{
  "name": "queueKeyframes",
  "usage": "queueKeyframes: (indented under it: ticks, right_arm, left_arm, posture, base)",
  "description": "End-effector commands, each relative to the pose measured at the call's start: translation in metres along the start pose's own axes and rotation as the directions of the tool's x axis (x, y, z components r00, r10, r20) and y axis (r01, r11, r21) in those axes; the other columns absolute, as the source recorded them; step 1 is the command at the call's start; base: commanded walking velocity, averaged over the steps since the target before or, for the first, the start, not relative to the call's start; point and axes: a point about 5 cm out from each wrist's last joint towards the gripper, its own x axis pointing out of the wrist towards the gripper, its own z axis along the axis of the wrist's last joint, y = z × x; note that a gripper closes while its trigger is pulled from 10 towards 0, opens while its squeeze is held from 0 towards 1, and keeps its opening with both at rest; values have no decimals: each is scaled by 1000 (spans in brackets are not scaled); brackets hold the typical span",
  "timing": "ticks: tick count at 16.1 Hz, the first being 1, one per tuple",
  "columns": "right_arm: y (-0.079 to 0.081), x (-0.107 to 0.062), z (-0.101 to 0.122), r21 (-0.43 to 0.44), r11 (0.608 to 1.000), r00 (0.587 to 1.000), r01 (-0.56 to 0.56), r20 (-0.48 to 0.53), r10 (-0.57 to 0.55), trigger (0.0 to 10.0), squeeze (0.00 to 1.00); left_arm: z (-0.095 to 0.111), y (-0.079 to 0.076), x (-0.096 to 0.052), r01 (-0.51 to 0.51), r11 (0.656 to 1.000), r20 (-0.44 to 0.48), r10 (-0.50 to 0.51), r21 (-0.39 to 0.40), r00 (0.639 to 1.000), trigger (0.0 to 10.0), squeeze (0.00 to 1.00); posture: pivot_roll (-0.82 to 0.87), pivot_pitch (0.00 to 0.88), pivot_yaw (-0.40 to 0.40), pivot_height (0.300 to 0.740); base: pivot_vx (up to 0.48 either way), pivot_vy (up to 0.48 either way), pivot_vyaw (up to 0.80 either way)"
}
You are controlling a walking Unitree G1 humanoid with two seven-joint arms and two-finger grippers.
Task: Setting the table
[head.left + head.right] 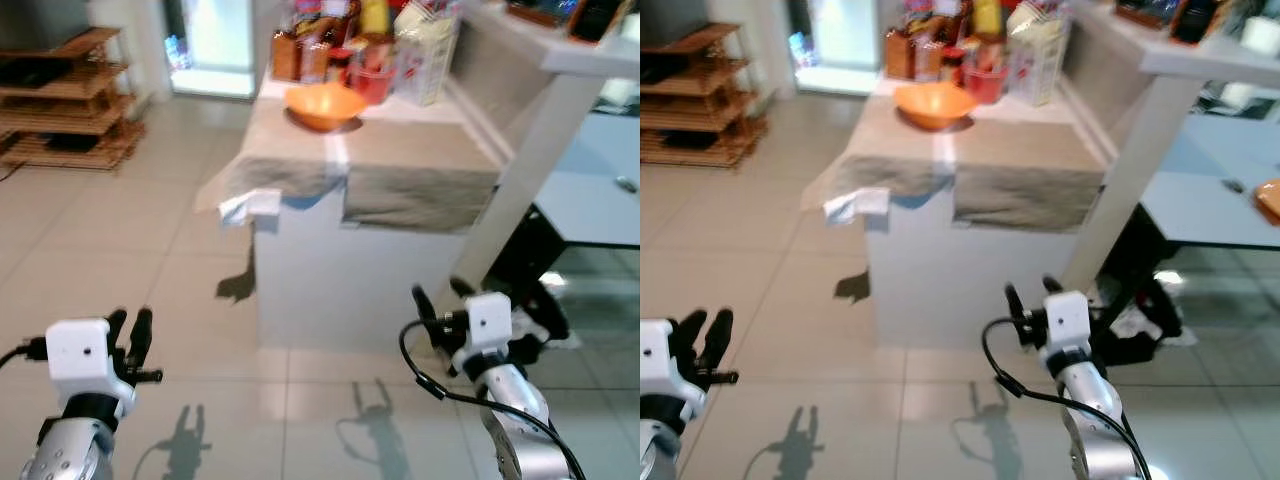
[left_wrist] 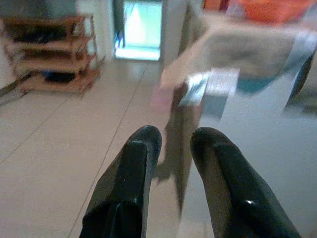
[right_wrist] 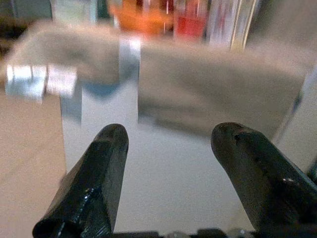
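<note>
A white table (image 1: 300,290) stands ahead, its top draped with two beige cloths (image 1: 420,190). An orange bowl (image 1: 324,104) rests on the top near the far end. Both grippers are held low in front of the table, above the tiled floor, and hold nothing. My left gripper (image 1: 130,318) is at the lower left, its fingers (image 2: 143,148) a narrow gap apart. My right gripper (image 1: 440,290) is at the lower right, close to the table's near right corner, with its fingers (image 3: 104,148) spread wide.
Jars and food packets (image 1: 360,40) crowd the table's far end behind the bowl. A white and blue cloth (image 1: 250,205) hangs off the left corner. A wooden shelf (image 1: 70,100) stands far left. A slanted white support (image 1: 540,150) and grey tabletop (image 1: 600,200) lie right.
</note>
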Motion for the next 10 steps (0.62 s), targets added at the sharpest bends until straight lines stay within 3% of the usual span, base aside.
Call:
queueKeyframes:
  ticks: [1,4,6,8,10]
  right_arm:
    - [-6,-2,1,6,1000,1000,31,0,-31,10000,0]
    - [-6,2,4,15,999,999,30,37,-30,10000,0]
    - [-4,4,9,18,1000,999,23,34,-24,10000,0]
    - [-3,7,11,19,1000,999,23,41,-24,10000,0]
    - [-2,11,13,19,1000,998,24,58,-25,10000,0]
  left_arm:
    - [5,-7,1,15,1000,28,-14,-16,1000,10000,0]
    - [7,-12,4,28,1000,39,-28,-3,999,10000,0]
    - [12,-20,10,86,995,51,-89,56,995,10000,0]
    - [22,-32,15,154,983,77,-162,105,984,10000,0]
    - [26,-41,21,200,975,89,-209,99,974,10000,0]
  posture:
    - [43,0,-43,740]
    - [50,0,-42,740]
    - [56,0,-41,740]
    - [59,0,-40,740]
    - [55,0,-34,740]
  base:
    - [330,349,0]
    - [331,347,0]
    - [369,300,0]
    - [472,0,0]
    - [480,0,0]
